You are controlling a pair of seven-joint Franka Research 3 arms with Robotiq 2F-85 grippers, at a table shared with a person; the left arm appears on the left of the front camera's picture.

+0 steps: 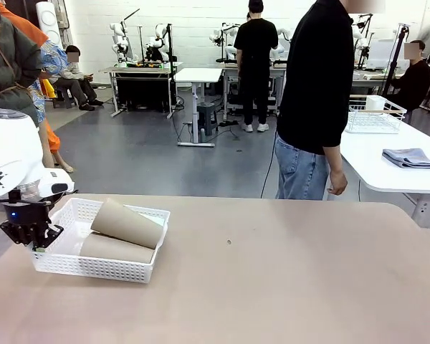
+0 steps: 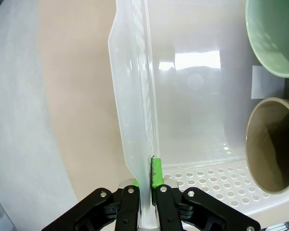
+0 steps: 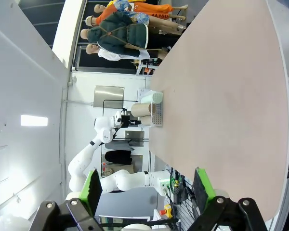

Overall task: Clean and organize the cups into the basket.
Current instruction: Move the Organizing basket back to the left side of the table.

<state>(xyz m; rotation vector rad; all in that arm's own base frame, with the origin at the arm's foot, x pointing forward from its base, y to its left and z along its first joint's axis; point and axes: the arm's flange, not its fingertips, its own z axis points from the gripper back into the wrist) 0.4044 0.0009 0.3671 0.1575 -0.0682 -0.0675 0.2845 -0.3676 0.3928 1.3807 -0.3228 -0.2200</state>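
At the lower left of the front view, a shallow rectangular white plastic basket with fine lattice sides (image 1: 100,269) is seen resting on the matte beige table (image 1: 287,279), and its near-left rim is clamped by the left gripper (image 1: 37,242). In the left wrist view the thin, glossy, translucent-white wall of the basket (image 2: 135,125) is shown pinched between the narrowly closed green pads (image 2: 156,172) of the left gripper (image 2: 145,180), with the perforated side of dotted holes visible at the lower right. Two tall tapered tan-brown plastic tumblers (image 1: 125,223) are laid on their sides in the basket, one stacked across the other (image 1: 115,249). The round open mouths of a pale mint-green tumbler (image 2: 274,33) and a tan-brown one (image 2: 274,144) are seen at the right edge of the left wrist view, inside the basket. In the right wrist view the right gripper (image 3: 148,186) is held wide apart above the table edge, nothing being between its fingers, and the basket (image 3: 154,113) is seen far off near the middle of the frame. At the far side of the table a person in a black top and blue jeans (image 1: 312,107) is standing. On a white side table at the upper right a white wire-frame basket (image 1: 375,116) and a folded grey cloth (image 1: 410,158) are set well apart.
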